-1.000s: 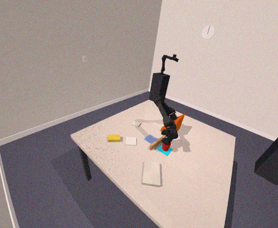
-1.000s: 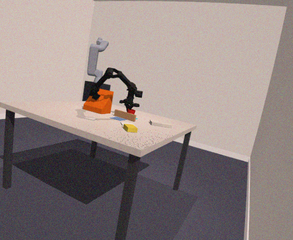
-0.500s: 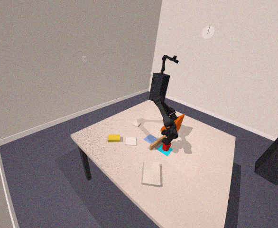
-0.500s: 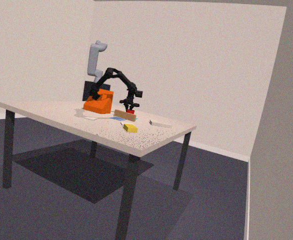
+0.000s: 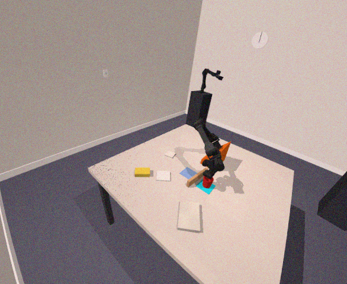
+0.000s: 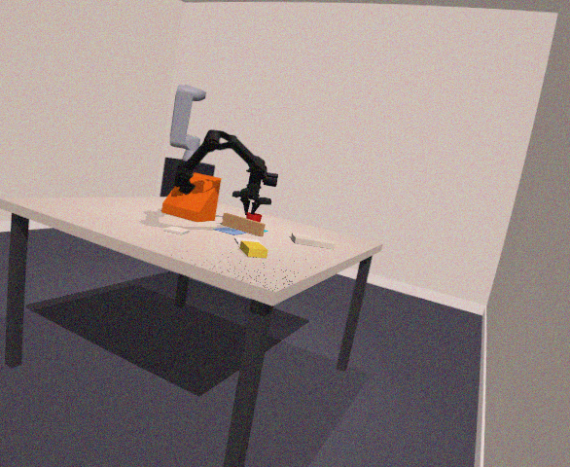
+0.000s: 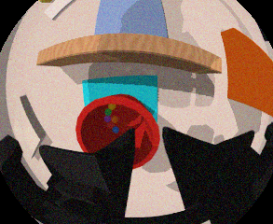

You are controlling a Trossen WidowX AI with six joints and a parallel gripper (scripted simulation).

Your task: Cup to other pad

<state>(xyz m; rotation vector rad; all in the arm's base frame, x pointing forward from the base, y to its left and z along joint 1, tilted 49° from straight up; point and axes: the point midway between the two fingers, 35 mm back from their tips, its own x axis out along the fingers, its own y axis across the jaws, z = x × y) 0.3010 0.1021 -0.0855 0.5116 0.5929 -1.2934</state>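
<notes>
A red cup [image 5: 207, 182] [image 6: 254, 217] [image 7: 82, 128] stands on the cyan pad [image 5: 209, 191] [image 7: 119, 89]. Several coloured marbles [image 7: 112, 117] lie inside it. The blue pad [image 5: 186, 172] [image 6: 229, 231] [image 7: 113, 19] is bare, on the far side of a wooden barrier [image 5: 194, 179] [image 6: 242, 224] [image 7: 127, 46]. My gripper [image 5: 208, 176] [image 6: 251, 212] [image 7: 148, 132] points down at the cup and is partly open, holding nothing. In the wrist view one finger covers part of the cup's mouth and the other is to the right of the rim. Whether a finger touches the cup cannot be told.
A large orange block [image 5: 225, 151] [image 6: 195, 203] [image 7: 252, 70] stands beside the arm. A yellow block [image 5: 142, 172] [image 6: 253, 249], a white tile [image 5: 163, 176] and a pale flat slab [image 5: 189, 216] [image 6: 312, 241] lie on the table. The barrier stands between the two pads.
</notes>
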